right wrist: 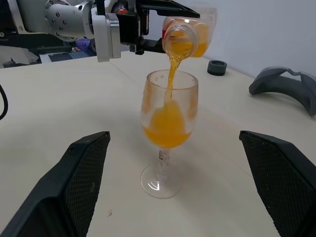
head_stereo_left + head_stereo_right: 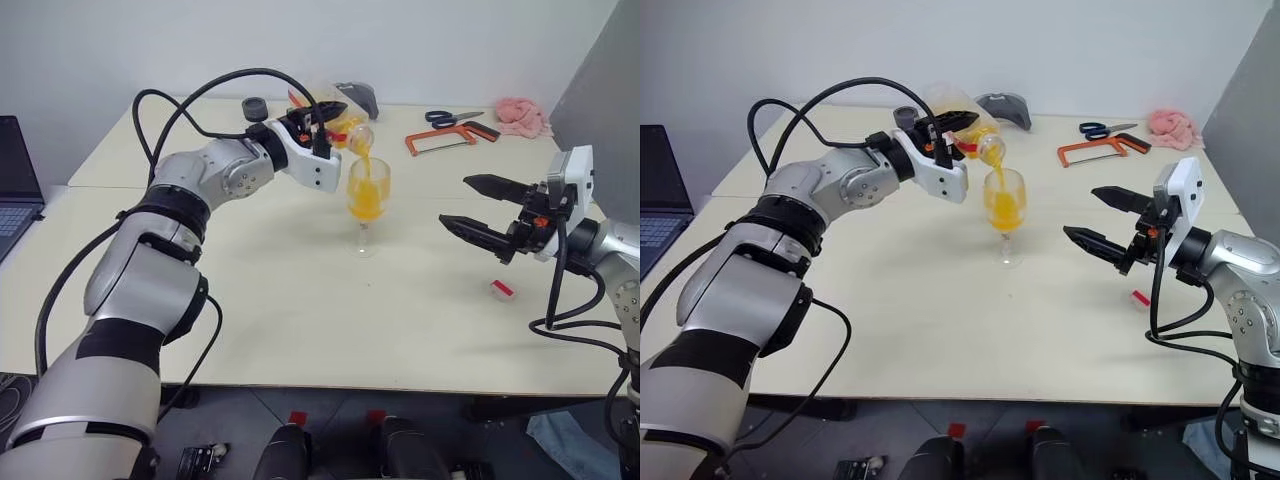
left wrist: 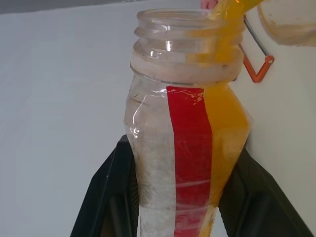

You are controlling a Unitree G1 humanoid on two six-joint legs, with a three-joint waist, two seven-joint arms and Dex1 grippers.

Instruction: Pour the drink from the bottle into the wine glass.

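Note:
My left gripper (image 2: 326, 114) is shut on the bottle (image 2: 962, 112), which it holds tilted with its open mouth over the wine glass (image 2: 366, 205). The orange drink (image 1: 170, 81) runs in a thin stream from the mouth into the bowl, and orange liquid (image 1: 167, 129) fills about the lower half of the bowl. In the left wrist view the black fingers (image 3: 106, 197) clasp the bottle's sides (image 3: 187, 148) around its red-and-white strip. The glass stands upright on the table (image 2: 300, 320). My right gripper (image 2: 455, 202) hovers open to the right of the glass, holding nothing.
A small white-and-red cap-like piece (image 2: 502, 289) lies on the table below the right gripper. At the back are scissors (image 2: 455, 118), an orange-framed saw (image 2: 450, 138), a pink cloth (image 2: 523, 115), a grey object (image 2: 360, 97) and a small black cylinder (image 2: 255, 108). A laptop (image 2: 15, 180) sits far left.

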